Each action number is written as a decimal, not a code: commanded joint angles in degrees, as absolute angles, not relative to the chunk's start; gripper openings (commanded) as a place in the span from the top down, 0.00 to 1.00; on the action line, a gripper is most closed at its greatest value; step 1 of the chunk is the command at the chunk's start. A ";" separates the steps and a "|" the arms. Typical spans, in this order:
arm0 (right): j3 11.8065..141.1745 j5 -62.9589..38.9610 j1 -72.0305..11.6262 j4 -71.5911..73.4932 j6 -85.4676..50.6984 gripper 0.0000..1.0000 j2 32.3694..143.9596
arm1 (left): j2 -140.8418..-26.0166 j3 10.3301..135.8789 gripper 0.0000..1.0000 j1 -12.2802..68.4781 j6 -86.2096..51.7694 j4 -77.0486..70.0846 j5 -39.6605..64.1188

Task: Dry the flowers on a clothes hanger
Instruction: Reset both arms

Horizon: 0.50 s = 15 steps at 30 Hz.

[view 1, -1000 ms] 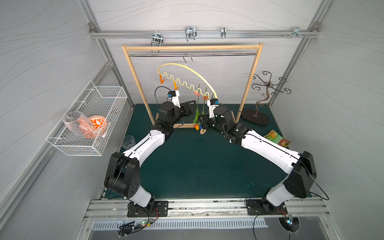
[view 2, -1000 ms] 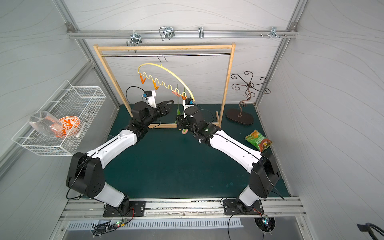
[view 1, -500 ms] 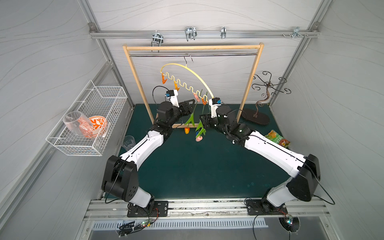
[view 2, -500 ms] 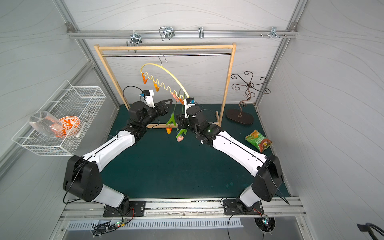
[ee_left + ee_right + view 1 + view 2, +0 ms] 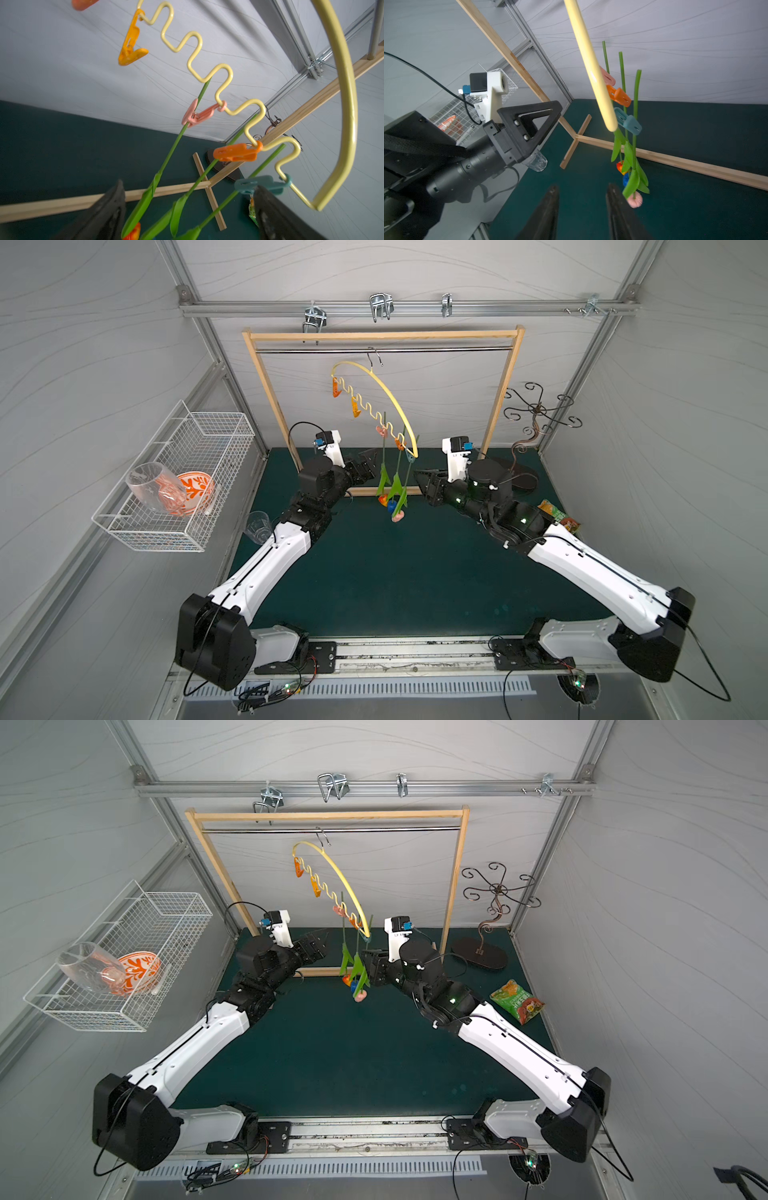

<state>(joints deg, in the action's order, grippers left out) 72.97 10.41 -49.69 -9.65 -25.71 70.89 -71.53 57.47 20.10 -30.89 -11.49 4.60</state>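
The pale yellow clothes hanger (image 5: 388, 391) hangs by its hook from the rack's metal rod, tilted down to the right. The flowers (image 5: 392, 489) hang head down from its wavy bar. Each stem is clipped in its own clothespin: pink (image 5: 197, 116), orange (image 5: 236, 152) and teal (image 5: 257, 184). The orange, blue and pink heads (image 5: 635, 201) dangle just above the mat. My left gripper (image 5: 368, 464) is open to the left of the stems and touches nothing; in its wrist view the stems show between its fingertips (image 5: 189, 184). My right gripper (image 5: 422, 481) stands open and empty to their right, jaws (image 5: 583, 186) beside the pink head.
The wooden rack frame (image 5: 266, 385) stands at the back of the green mat (image 5: 395, 572). A wire basket (image 5: 216, 427) holding a glass and an orange bowl hangs on the left wall. A clear cup (image 5: 257, 526) sits by my left arm. A metal jewellery stand (image 5: 536, 414) and a snack packet (image 5: 517, 1002) are at the right.
Both grippers opened and drew back from the hanger, left arm to the left and right arm to the right. The flowers now hang free from the pins, and the hanger has swung slightly.
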 commanded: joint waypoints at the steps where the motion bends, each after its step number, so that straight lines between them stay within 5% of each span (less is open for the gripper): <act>1: 69.62 14.54 -49.91 -10.70 -18.16 0.42 66.76 | -66.47 54.90 0.00 21.85 -27.22 -6.73 -8.58; 9: 54.03 20.39 -49.49 -5.60 -3.33 0.23 55.18 | -58.78 48.78 0.00 25.03 -22.32 4.31 -33.46; 15: 40.68 23.75 -47.65 0.30 -4.65 0.20 46.45 | -51.86 30.96 0.01 24.65 -15.87 -13.05 -38.11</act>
<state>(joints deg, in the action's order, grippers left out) 43.68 21.04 -48.47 -4.34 -5.87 49.52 -53.63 36.01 24.86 -20.16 -3.90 -32.08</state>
